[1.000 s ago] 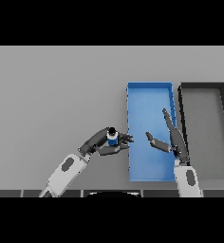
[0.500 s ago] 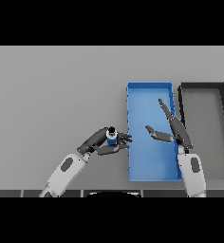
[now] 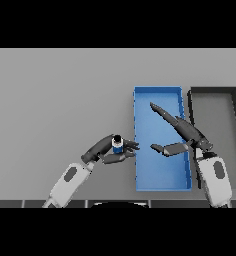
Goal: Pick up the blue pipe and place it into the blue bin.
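Left hand: the left hand (image 3: 106,151) was curled round the blue pipe (image 3: 117,145), fingers on one side and thumb on the other — a firm grasp.
Blue pipe: it stood upright within that grip, dark at the top and blue below, just left of the blue bin's near-left wall and not yet inside it.
Fingertips: those of the left hand reached to the bin's left edge; whether they touched it I could not tell.
Right hand: the right hand (image 3: 182,135) was spread loose over the blue bin (image 3: 157,92), long fingers pointing away toward the far left corner, thumb stretched out toward the left hand, holding nothing.
Blue bin: it lay lengthwise between the two hands' arms — open-topped, nothing resting on its floor.
Dark bin: a dark bin (image 3: 212,91) sat just beyond the right hand, side by side with the blue one.
Table: the grey table (image 3: 55,100) carried all of it.
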You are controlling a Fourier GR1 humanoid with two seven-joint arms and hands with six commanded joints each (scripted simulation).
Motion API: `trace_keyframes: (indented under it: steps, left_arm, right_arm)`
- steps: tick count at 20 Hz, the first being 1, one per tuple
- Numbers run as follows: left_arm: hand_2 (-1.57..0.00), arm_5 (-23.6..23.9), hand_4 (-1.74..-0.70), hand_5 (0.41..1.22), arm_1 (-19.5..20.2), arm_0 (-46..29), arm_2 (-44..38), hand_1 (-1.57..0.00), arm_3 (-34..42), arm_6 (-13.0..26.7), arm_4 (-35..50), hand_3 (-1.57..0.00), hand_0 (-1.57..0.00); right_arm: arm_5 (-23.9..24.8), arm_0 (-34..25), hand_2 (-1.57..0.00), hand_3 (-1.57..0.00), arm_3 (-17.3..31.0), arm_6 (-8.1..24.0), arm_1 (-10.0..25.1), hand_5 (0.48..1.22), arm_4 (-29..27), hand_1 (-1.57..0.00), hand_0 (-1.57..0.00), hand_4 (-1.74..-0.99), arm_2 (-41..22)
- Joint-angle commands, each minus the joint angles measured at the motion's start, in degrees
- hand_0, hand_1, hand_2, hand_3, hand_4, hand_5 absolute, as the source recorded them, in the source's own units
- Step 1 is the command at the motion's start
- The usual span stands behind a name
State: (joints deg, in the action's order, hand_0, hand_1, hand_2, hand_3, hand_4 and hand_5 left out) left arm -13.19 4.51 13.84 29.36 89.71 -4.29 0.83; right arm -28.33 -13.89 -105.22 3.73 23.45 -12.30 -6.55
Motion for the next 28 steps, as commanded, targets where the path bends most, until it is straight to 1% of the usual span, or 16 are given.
trace_keyframes:
  steps: [1,5,8,9,11,13,15,16,19,21,22,23,24,25,26,28]
  left_arm:
    - [-1.57,-0.5,-1.47,1.221,0.3,-1.0,0.2,-1.57,0.5,-0.3,0.1,-1.57,-1.57]
    - [-1.57,-0.8,-1.47,1.221,-0.3,-0.3,-0.3,-1.57,0.1,0.1,-1.5,-1.57,-1.57]
    - [-1.57,-1.1,-1.47,1.221,-0.7,-0.4,-0.3,-1.57,0.6,0.9,-2.2,-1.57,-1.57]
    - [-1.57,-1.3,-1.47,1.221,-0.9,-0.4,-0.6,-1.57,0.9,1.5,-2.1,-1.57,-1.57]
    - [-1.57,-1.7,-1.48,1.221,-1.5,0.2,-1.0,-1.57,0.1,2.4,-2.4,-1.57,-1.57]
    - [-1.57,-2.4,-1.47,1.221,-2.1,0.2,-1.2,-1.57,-0.5,2.0,-2.4,-1.57,-1.57]
    - [-1.57,-3.4,-1.48,1.221,-2.3,-0.3,-1.2,-1.57,-0.4,1.2,-2.4,-1.57,-1.57]
    - [-1.57,-4.2,-1.48,1.221,-2.1,-0.4,-1.8,-1.57,0.1,0.7,-1.4,-1.57,-1.57]
    - [-1.57,-6.0,-1.46,1.221,-2.7,-0.4,-2.2,-1.57,-0.8,1.6,-0.9,-1.57,-1.57]
    - [-1.57,-6.5,-1.46,1.221,-2.5,-0.2,-2.6,-1.57,-0.9,-0.4,-1.9,-1.57,-1.57]
    - [-1.57,-7.1,-1.46,1.221,-2.7,-0.7,-2.8,-1.57,-0.6,-0.4,-1.3,-1.57,-1.57]
    - [-1.57,-6.5,-1.51,1.221,-2.7,-1.0,-3.1,-1.57,-0.4,0.9,-1.7,-1.57,-1.57]
    - [-1.54,-6.5,-1.56,1.221,-2.7,-1.1,-3.3,-1.57,-0.2,2.4,-1.4,-1.3,-1.57]
    - [-1.53,-6.4,-1.6,1.221,-3.5,-0.4,-3.6,-1.57,-0.7,4.4,-1.3,-1.14,-1.57]
    - [-1.54,-6.3,-1.63,1.221,-3.7,0.1,-3.7,-1.57,-0.8,4.3,-1.6,-1.16,-1.57]
    - [-1.55,-6.6,-1.67,1.221,-3.7,-0.7,-3.5,-1.57,-0.8,2.5,-2.1,-1.23,-1.57]
  right_arm:
    - [-1.3,-1.1,0.0,0.0,-1.1,0.8,1.2,0.539,-0.9,0.0,0.0,-1.205,-0.5]
    - [-4.7,-4.9,0.0,0.0,-2.5,3.3,1.5,0.523,-2.6,0.0,0.0,-1.256,-4.1]
    - [-5.5,-6.5,0.0,0.0,-3.6,7.2,0.3,0.522,-4.4,0.0,0.0,-1.239,-7.2]
    - [-6.0,-7.6,0.0,0.0,-3.0,9.0,0.1,0.525,-6.4,0.0,0.0,-1.232,-7.5]
    - [-7.0,-9.9,0.0,0.0,-1.8,10.3,-0.9,0.525,-6.5,0.0,0.0,-1.22,-9.0]
    - [-8.5,-11.1,0.0,0.0,-0.9,10.9,-1.6,0.517,-6.3,0.0,0.0,-1.209,-10.5]
    - [-8.9,-13.6,0.0,0.0,1.0,12.6,-3.8,0.513,-5.9,0.0,0.0,-1.195,-12.3]
    - [-9.3,-14.3,0.0,0.0,1.6,12.4,-4.9,0.514,-5.5,0.0,0.0,-1.192,-13.2]
    - [-10.5,-16.9,0.0,0.0,4.6,13.7,-6.9,0.512,-5.5,0.0,0.0,-1.208,-14.5]
    - [-10.9,-19.0,-0.05,-0.01,6.7,14.5,-8.2,0.513,-5.1,-0.03,0.0,-1.215,-15.0]
    - [-11.2,-19.3,-0.13,-0.05,7.1,14.9,-8.9,0.517,-5.4,-0.11,-0.02,-1.222,-15.6]
    - [-11.5,-20.2,-0.25,-0.14,7.7,15.1,-9.3,0.519,-6.0,-0.24,-0.17,-1.255,-15.6]
    - [-11.9,-20.5,-0.43,-0.31,8.0,15.0,-9.6,0.52,-6.0,-0.44,-0.4,-1.303,-15.8]
    - [-11.5,-20.9,-0.66,-0.5,8.6,14.3,-10.3,0.523,-4.7,-0.65,-0.63,-1.383,-16.1]
    - [-11.2,-21.4,-0.84,-0.66,8.8,14.1,-10.6,0.527,-4.5,-0.84,-0.82,-1.446,-16.2]
    - [-11.6,-20.9,-1.1,-0.9,8.6,13.4,-11.1,0.6,-5.6,-1.1,-1.09,-1.537,-16.5]
